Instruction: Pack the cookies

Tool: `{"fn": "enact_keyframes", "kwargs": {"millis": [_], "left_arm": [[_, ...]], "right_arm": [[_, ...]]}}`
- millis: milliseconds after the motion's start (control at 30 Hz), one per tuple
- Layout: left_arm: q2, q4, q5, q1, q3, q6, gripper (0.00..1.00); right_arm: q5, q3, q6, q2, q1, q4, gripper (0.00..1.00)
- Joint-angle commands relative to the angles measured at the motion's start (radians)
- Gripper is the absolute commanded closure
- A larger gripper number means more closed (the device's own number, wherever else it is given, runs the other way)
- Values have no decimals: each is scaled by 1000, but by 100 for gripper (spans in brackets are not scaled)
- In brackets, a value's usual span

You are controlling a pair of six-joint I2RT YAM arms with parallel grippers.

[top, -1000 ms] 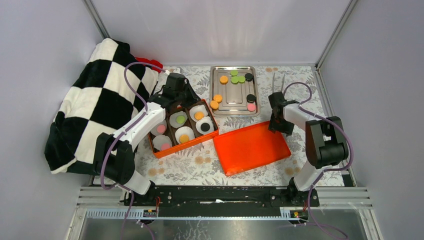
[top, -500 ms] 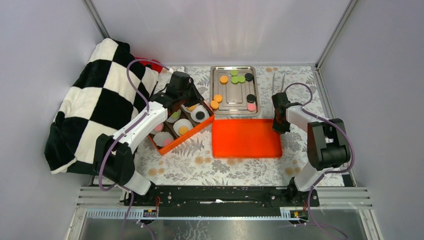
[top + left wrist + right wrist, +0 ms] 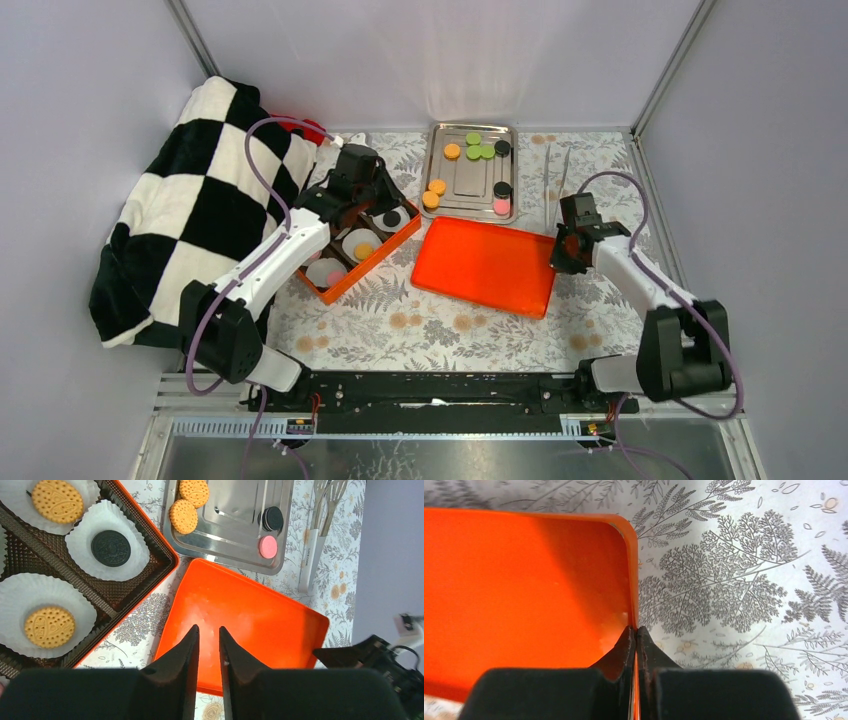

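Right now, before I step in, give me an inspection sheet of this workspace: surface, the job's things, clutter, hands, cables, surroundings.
Surface: fern-print table cover; no spills seen.
Job's things: nine cookies show on the metal tray; the orange box holds more in white paper cups; the orange lid lies beside it.
Clutter: tongs right of the tray; checked blanket at the left edge, with a red item partly hidden behind it.
Hands: left hand narrowly open, nothing between its fingers; right hand shut on the lid's rim.
Cables: purple cables loop along both arms.
Surroundings: plain grey walls; nothing else seen.
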Motion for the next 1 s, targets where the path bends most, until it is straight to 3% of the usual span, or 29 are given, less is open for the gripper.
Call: {"fn": "enact_keyframes", "kwargs": {"millis": [0,100,467,700,967], "left_arm": [[-20,8,32,-8,17,14,74],[-24,29,42,-8,-6,20,73],[77,237,164,-6,-81,51,49],[106,502,141,-4,-214,76,46],[16,815,152,5,-386,67,43]], "right_arm": [[-69,66,10,-144,-1,-89,100],[-85,109,11,-205,0,-148,100],[-117,393,30,-295,1,-271,100],[-228,544,21,-245,1,-297,100],[-391,547,36,-186,1,-221,100]]}}
